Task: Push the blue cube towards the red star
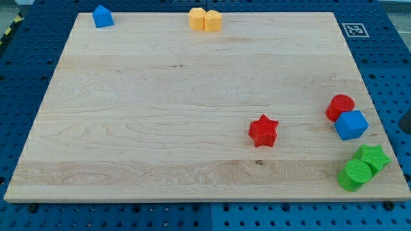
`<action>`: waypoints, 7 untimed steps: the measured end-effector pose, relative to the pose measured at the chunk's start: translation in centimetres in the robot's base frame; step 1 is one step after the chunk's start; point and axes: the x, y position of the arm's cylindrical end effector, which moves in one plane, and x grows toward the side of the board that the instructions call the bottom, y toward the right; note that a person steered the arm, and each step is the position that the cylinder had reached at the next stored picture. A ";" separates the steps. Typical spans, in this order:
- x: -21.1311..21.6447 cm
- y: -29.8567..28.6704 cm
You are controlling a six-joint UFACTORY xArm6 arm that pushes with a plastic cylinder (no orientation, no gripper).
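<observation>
Camera view: my tip isn't clearly visible. A dark shape sits cut off at the view's right edge, level with the blue cube, but I can't confirm it's the rod. No fingers on this rig, just a rod, so nothing opens or holds; the rod's contact state can't be told.

Blue plastic cube (351, 124) sits near the right edge of the wooden tabletop (160, 115), touching or just beside the red plastic cylinder (340, 106) at its upper left. Red plastic star (263, 131) lies to the cube's left, slightly lower, clear board between them.

Judgement: pushing from the cube's right side drives it leftward to the star, so a tip parked off the right edge would make sense.

Risk: cylinder may get dragged along.

Green star (373, 156) and green cylinder (355, 174) below the cube, out of the path. Small blue house-shaped block (102, 17) and yellow block pair (205, 20) at the top, irrelevant.
</observation>
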 end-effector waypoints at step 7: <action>-1.7 -10.1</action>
